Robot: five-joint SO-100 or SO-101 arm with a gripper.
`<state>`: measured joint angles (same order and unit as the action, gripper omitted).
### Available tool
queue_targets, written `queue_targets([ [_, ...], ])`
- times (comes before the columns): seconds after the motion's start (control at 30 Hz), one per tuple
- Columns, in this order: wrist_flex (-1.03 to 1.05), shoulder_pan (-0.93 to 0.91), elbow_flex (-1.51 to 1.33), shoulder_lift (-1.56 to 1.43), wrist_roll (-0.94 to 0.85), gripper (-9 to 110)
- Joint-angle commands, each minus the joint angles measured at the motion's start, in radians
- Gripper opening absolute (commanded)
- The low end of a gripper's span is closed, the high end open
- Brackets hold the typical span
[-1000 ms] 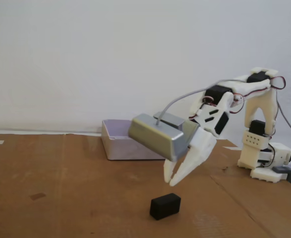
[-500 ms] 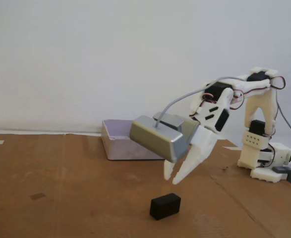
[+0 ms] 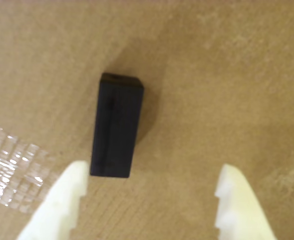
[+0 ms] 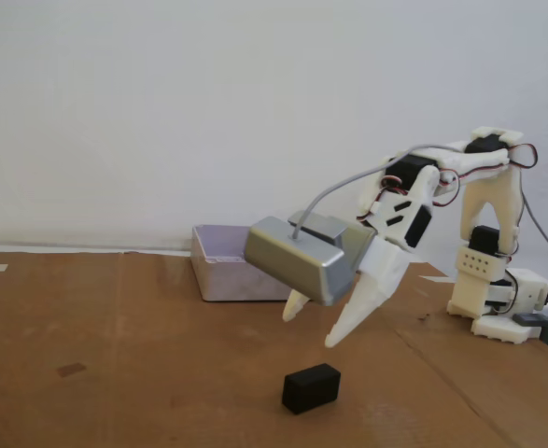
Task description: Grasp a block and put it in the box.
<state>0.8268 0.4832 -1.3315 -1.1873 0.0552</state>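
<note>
The gripper [image 4: 313,325] is seen in the fixed view hanging above the cardboard-covered counter [image 4: 115,364], its two white fingers [image 4: 356,315] spread wide apart with nothing held between them. In the wrist view the same gripper [image 3: 152,192] shows as two pale fingertips [image 3: 69,200] at the lower edge, well separated.

The block [image 4: 311,388] lies on the counter just below the fingertips and a little toward the camera in the fixed view, not touched. In the wrist view the block [image 3: 116,126] is set lengthwise ahead of the fingers, closer to the finger on that view's left than to the one on its right; its near end sits just beside the left fingertip. Whether it lies fully inside the gap cannot be told.

The box [image 4: 236,266] stands on the counter behind the fingers, toward the wall, partly hidden by the silver camera housing [image 4: 297,259] mounted on the wrist. Only its outer wall and rim are visible; its contents cannot be made out from this angle.

A patch of clear tape [image 3: 11,167] is noted on the cardboard to the left of the left finger in the wrist view.
</note>
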Motion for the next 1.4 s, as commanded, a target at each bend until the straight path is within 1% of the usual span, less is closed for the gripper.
queue_targets([
  [0.0,-0.005,0.017,0.126,-0.048,-0.003,32],
  [0.6,-0.005,0.048,0.114,-0.026,0.005,32],
  [1.37,-0.005,0.051,0.124,0.078,0.006,31],
])
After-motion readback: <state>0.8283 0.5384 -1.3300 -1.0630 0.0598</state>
